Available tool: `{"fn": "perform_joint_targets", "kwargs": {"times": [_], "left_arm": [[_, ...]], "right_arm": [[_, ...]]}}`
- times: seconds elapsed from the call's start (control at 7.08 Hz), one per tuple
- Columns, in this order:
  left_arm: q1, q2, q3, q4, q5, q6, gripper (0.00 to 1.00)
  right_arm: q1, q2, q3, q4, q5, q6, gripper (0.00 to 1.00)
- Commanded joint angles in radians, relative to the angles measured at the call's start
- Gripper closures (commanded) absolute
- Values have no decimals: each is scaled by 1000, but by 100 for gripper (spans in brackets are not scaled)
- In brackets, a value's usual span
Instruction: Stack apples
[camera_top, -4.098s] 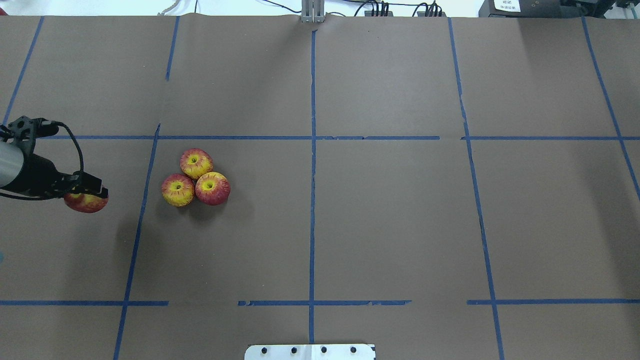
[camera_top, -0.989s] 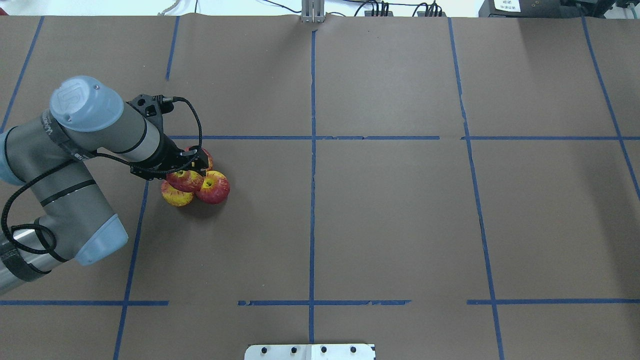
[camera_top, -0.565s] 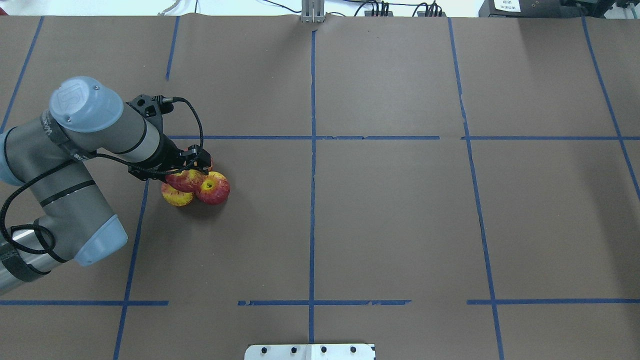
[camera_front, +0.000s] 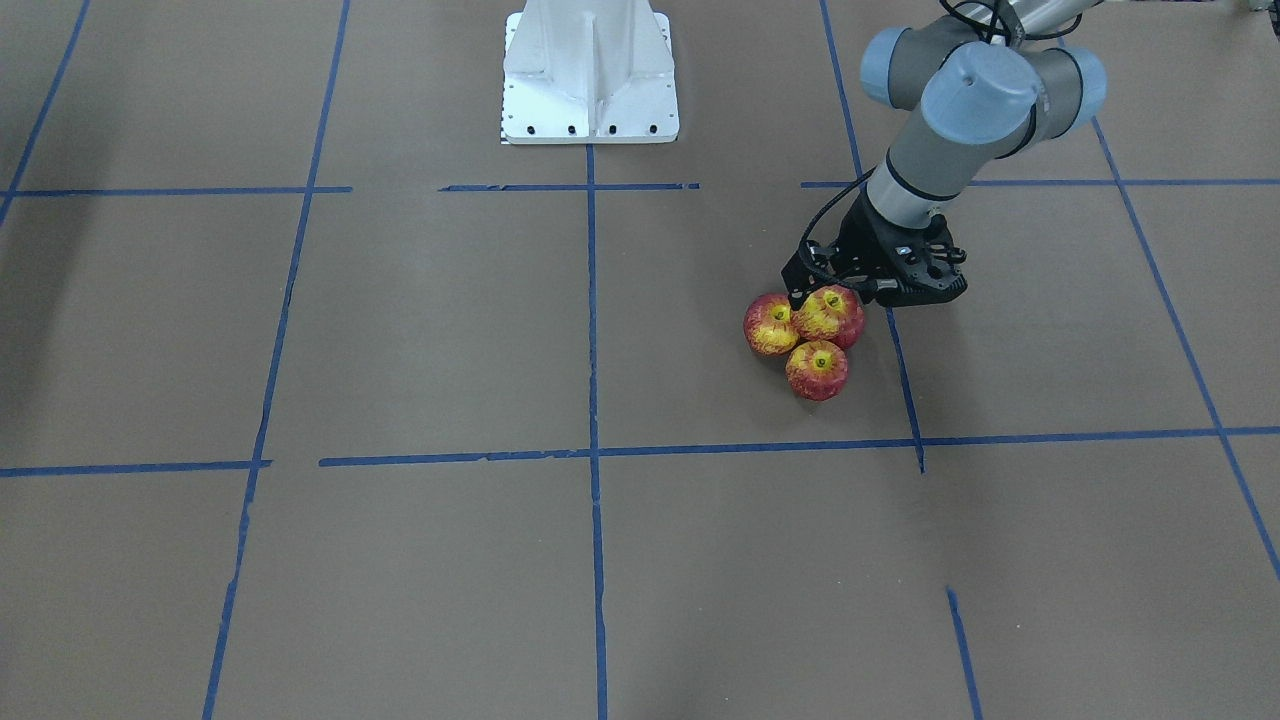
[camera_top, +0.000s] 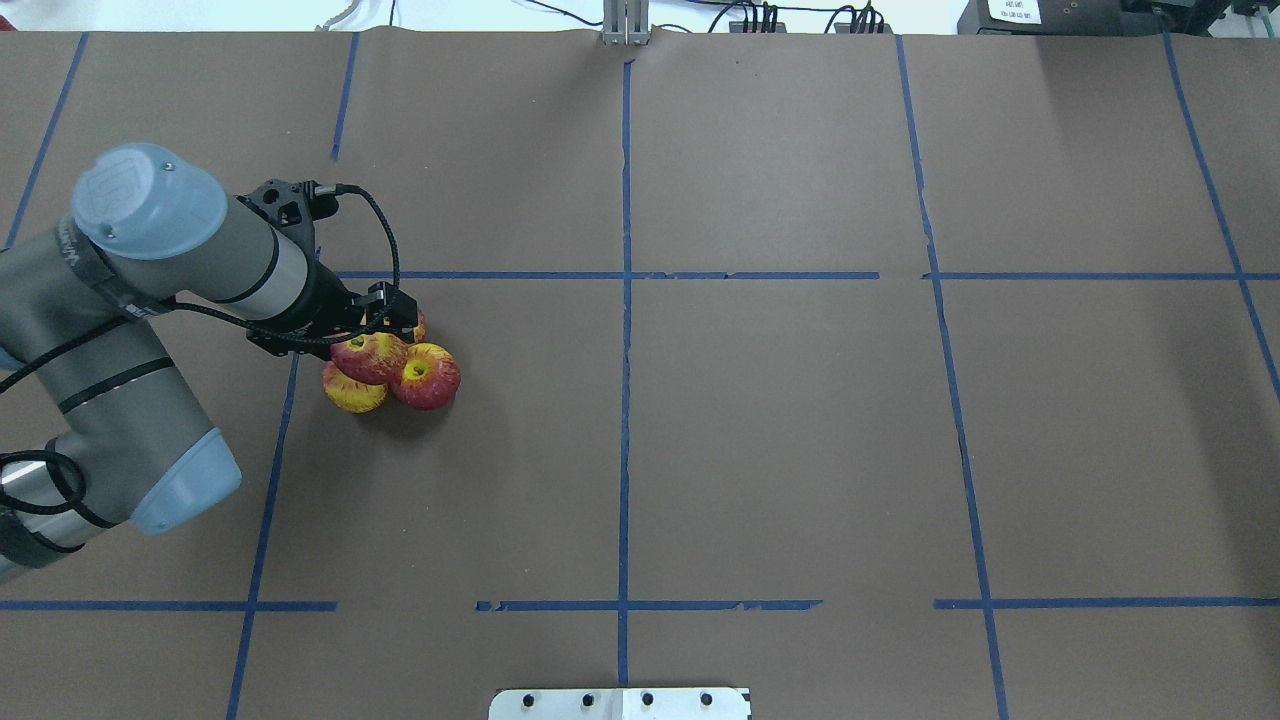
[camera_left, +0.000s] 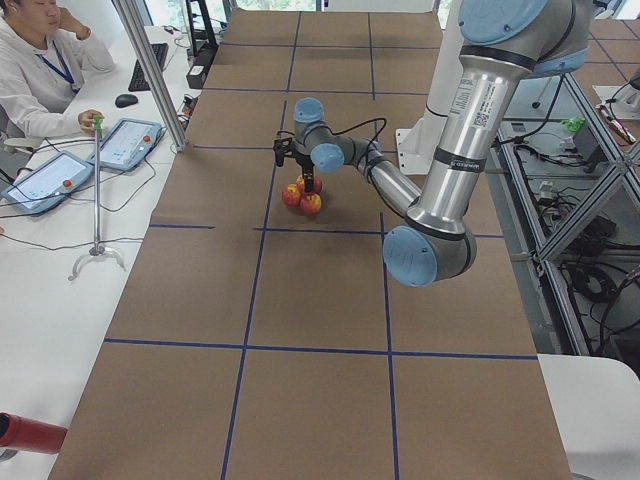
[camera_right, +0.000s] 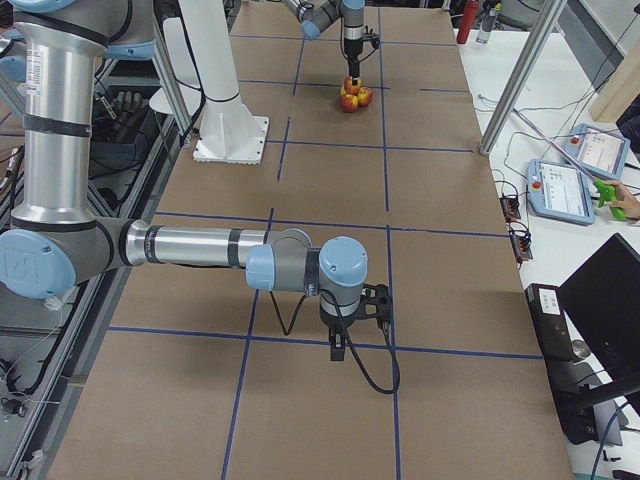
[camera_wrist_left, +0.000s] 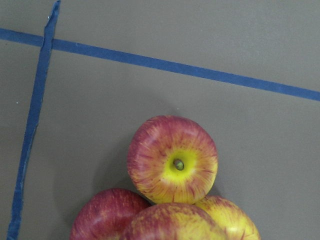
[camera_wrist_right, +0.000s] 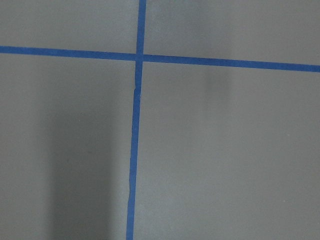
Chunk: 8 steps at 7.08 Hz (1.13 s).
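Note:
Three apples sit touching in a cluster on the brown table: one at the front right (camera_top: 428, 377), one at the front left (camera_top: 350, 393), and a rear one (camera_top: 418, 325) mostly hidden. A fourth apple (camera_top: 368, 357) rests on top of them, and it shows in the front-facing view (camera_front: 828, 313) too. My left gripper (camera_top: 392, 312) hangs just above and behind this top apple, with its jaws apart. The left wrist view shows one lower apple (camera_wrist_left: 172, 160) with its dimple up and the top apple (camera_wrist_left: 170, 222) at the bottom edge. My right gripper (camera_right: 340, 350) hovers over bare table far away; I cannot tell whether it is open or shut.
Blue tape lines (camera_top: 626, 300) divide the table into a grid. The white robot base plate (camera_front: 590, 70) stands at the robot's edge. A metal pole (camera_left: 150, 70) and operators' tablets (camera_left: 125, 143) are beside the table's far side.
My left gripper carried the fourth apple from the left edge to the cluster. Within the last second it drew up and back, while the apple stayed on top of the three.

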<state>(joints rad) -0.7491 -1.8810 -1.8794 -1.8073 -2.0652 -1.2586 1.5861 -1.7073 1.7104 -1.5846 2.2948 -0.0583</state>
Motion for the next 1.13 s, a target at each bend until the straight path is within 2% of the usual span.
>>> {"fn": "perform_joint_targets", "kwargs": {"times": [0.0, 0.28, 0.57, 0.71, 0.99], "left_arm": [[-137, 69, -90, 29, -6, 81, 0], [-278, 298, -155, 26, -13, 418, 0], [-489, 429, -97, 23, -135, 833, 0], [-656, 433, -13, 32, -189, 1058, 0], [-881, 407, 220, 32, -208, 1374, 0]], "right_arm": [[0, 0, 0, 0, 0, 0, 0], [0, 0, 0, 0, 0, 0, 0], [0, 0, 0, 0, 0, 0, 0], [0, 0, 0, 0, 0, 0, 0], [0, 0, 0, 0, 0, 0, 0]]}}
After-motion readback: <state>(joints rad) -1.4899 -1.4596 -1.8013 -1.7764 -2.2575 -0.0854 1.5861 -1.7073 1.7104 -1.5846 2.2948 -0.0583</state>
